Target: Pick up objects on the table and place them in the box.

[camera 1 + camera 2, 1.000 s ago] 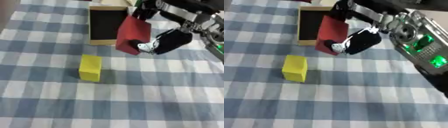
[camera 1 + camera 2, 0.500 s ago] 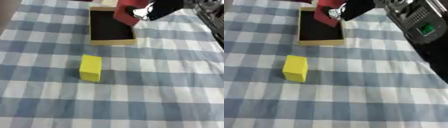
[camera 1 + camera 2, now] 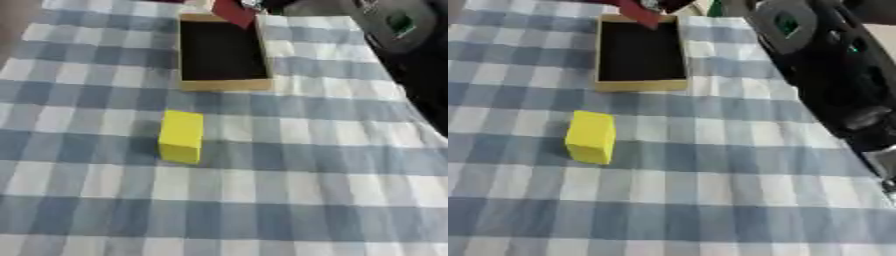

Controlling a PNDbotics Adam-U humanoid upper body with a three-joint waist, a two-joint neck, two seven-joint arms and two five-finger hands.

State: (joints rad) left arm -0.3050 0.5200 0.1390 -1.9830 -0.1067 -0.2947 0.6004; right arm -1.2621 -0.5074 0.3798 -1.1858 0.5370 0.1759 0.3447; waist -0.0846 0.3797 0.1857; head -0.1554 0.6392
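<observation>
Your yellow block stands on the checked tabletop, near the open box. Your red block hangs over the box's far rim at the top edge; whether your right hand's fingers are closed on it cannot be told.

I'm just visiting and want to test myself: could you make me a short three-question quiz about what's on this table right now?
1. True or false: the yellow block lies inside the box.
2. What colour is the block held over the box's far edge? A) green B) red C) white
3. Fill in: the table is covered by a blue and white ___ cloth.

Key: 1 false, it lies on the cloth, nearer the camera than the box. 2 B. 3 checked.
</observation>
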